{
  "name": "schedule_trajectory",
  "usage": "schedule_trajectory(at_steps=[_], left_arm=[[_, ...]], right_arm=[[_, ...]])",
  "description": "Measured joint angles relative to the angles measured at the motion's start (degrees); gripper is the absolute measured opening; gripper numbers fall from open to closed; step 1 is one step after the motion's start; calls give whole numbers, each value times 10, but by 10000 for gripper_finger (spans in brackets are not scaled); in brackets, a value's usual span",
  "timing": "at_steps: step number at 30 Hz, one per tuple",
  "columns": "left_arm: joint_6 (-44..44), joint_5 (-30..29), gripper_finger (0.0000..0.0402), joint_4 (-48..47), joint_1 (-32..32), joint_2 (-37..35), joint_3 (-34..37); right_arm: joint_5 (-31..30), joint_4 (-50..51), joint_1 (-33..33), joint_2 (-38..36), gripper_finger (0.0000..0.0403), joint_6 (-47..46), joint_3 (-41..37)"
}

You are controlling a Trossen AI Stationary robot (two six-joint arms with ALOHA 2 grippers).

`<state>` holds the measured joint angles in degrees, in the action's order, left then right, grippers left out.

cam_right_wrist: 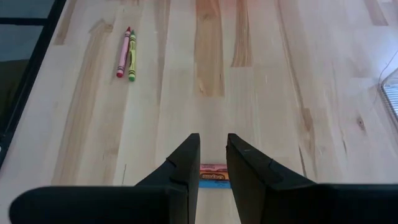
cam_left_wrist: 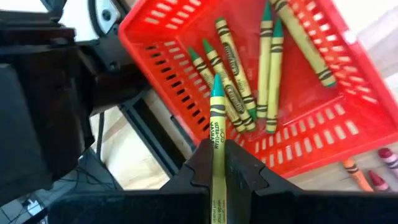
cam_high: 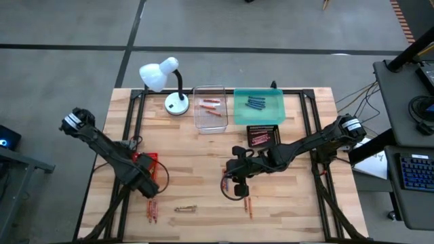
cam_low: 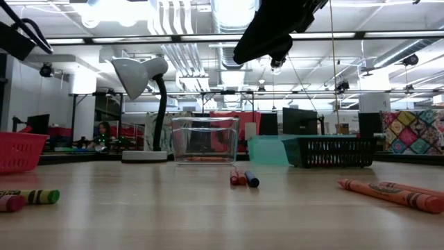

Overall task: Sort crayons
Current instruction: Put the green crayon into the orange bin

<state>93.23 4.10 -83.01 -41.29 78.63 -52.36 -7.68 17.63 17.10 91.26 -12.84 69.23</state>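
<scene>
Holding a yellow-green crayon [cam_left_wrist: 217, 134] upright between pressed-together fingers, my left pincer [cam_left_wrist: 217, 163] hangs over the red tray [cam_left_wrist: 348, 130]. That tray carries several more yellow-green crayons [cam_left_wrist: 236, 93] lying loose on its slotted floor. Just outside its wall, a few orange and red crayons [cam_left_wrist: 367, 177] lie on the wooden surface [cam_high: 196, 176].

Right pincer [cam_right_wrist: 212, 163]: fingers slightly apart, nothing visibly pinched. I see a red, an orange and a blue crayon [cam_right_wrist: 213, 172] side by side on the surface, directly below the gap and partly hidden by the fingers. From the low view the same three lie flat, with the pincer well above them. Farther off on the surface, a pink and a green crayon [cam_right_wrist: 125, 54] lie parallel and touching.

Back row from the overhead view: clear tray [cam_high: 209, 108] with orange crayons, teal tray [cam_high: 259, 106] with blue ones, black tray [cam_high: 263, 135] beside the right arm. White desk lamp [cam_high: 166, 81] stands left of the clear tray.
</scene>
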Motion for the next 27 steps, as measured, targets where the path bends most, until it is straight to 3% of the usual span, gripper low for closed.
schedule_trajectory(at_steps=[12, 27], left_arm=[[-70, -11, 0, 15, 60, 1, 5], [-41, -125, 3, 106, 96, 1, 47]], right_arm=[[0, -1, 0, 0, 68, 0, -4], [0, -8, 0, 0, 68, 0, -20]])
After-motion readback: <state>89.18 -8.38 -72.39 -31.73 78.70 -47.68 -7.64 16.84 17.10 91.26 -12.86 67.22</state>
